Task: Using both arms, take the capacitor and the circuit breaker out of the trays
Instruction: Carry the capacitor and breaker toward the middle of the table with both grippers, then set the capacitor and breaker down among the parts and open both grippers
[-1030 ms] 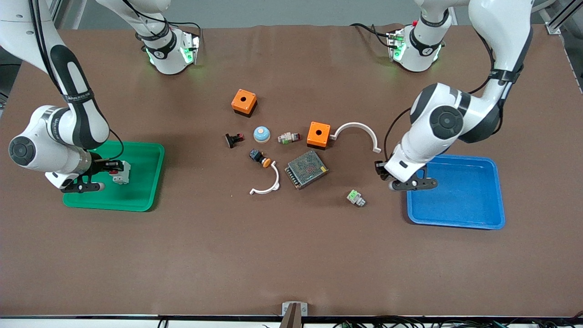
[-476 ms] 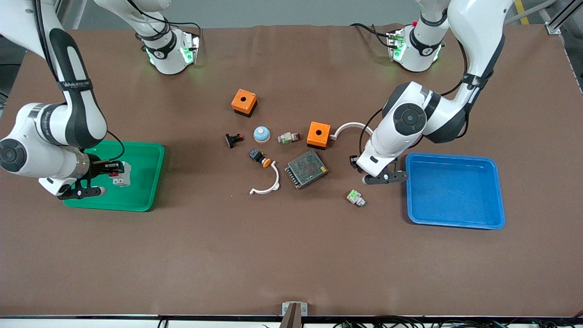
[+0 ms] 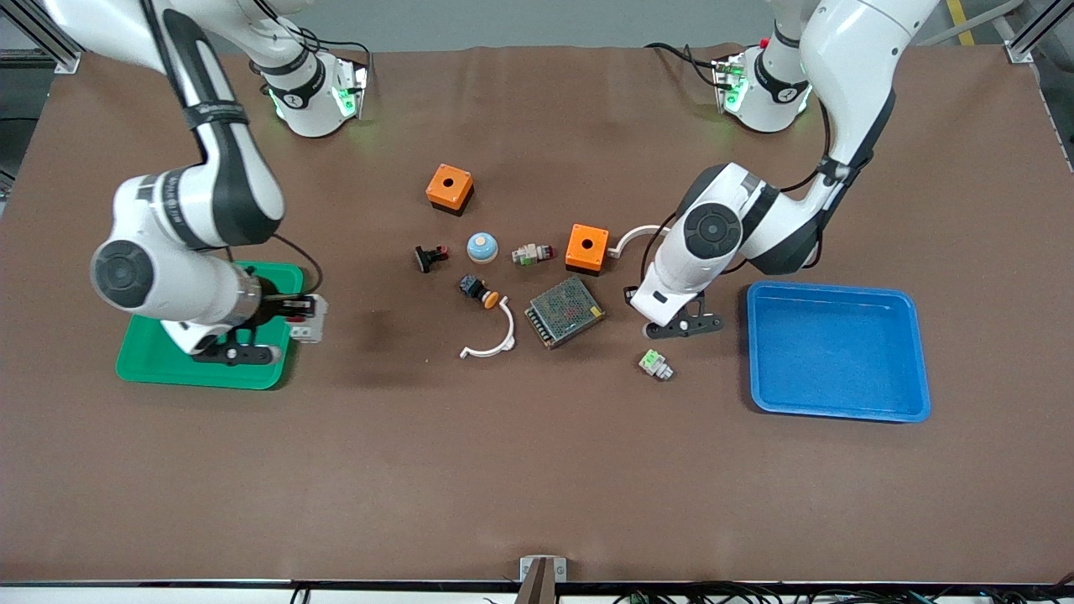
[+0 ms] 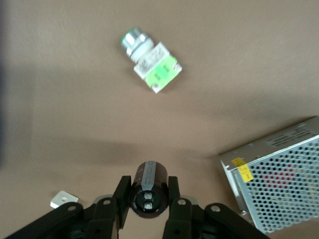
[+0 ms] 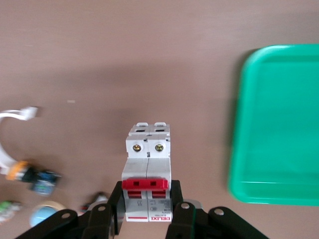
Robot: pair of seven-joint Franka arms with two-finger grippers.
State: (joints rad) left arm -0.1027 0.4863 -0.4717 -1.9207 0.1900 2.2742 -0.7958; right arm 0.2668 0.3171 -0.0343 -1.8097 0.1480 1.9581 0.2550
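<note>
The right tool [image 3: 304, 312] is clamped on the breaker [image 3: 309, 320], which hangs in the air just over the green tray's [image 3: 151, 365] edge on the side toward the middle of the table [image 3: 537, 470]. In the right wrist view the breaker [image 5: 148, 172] sticks straight out from between the fingers [image 5: 110, 206], long axis in line with the tool, red lever bar across its face near the grip and two screw heads toward its free end. That free end points down toward the table.

The left tool [image 3: 633, 300] is closed around the capacitor, held over bare table between the grey mesh power supply [image 3: 565, 312] and the blue tray [image 3: 839, 351]. In the front view I cannot make the capacitor out under the wrist. The left wrist view shows it plainly: the capacitor [image 4: 148, 194], a dark stubby cylinder, is pinched by its sides between the two fingers [image 4: 122, 191], its long axis running out along the tool, the end with two pale dots turned back toward the camera. Below it lie a green-and-white switch part [image 4: 150, 60] and a corner of the mesh box [image 4: 279, 179].

Near the table's middle sit two orange boxes [image 3: 450, 188], a white curved clip [image 3: 492, 335] and a black push-button with an orange cap [image 3: 478, 291].
</note>
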